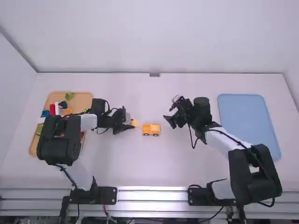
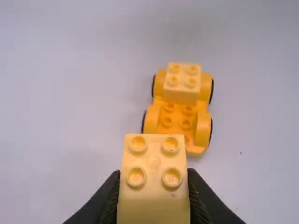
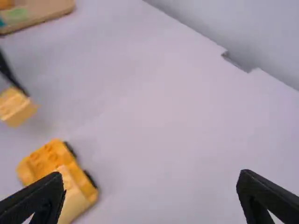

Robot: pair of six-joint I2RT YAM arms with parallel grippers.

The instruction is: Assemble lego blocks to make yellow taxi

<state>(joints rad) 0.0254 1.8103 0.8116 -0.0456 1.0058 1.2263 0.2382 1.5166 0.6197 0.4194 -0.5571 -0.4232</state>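
Note:
My left gripper is shut on a light yellow block, just left of the wheeled yellow car on the table. In the left wrist view, the left gripper grips the studded block, which overlaps the near end of the car base; another light yellow block sits on the base's far end. My right gripper is right of the car. The right wrist view has the right gripper open with nothing between its fingers, the car and held block toward its left side.
A wooden tray with several colored blocks lies at the left, partly under the left arm. A blue tray rests at the right. A small grey fixture is at the table's far edge.

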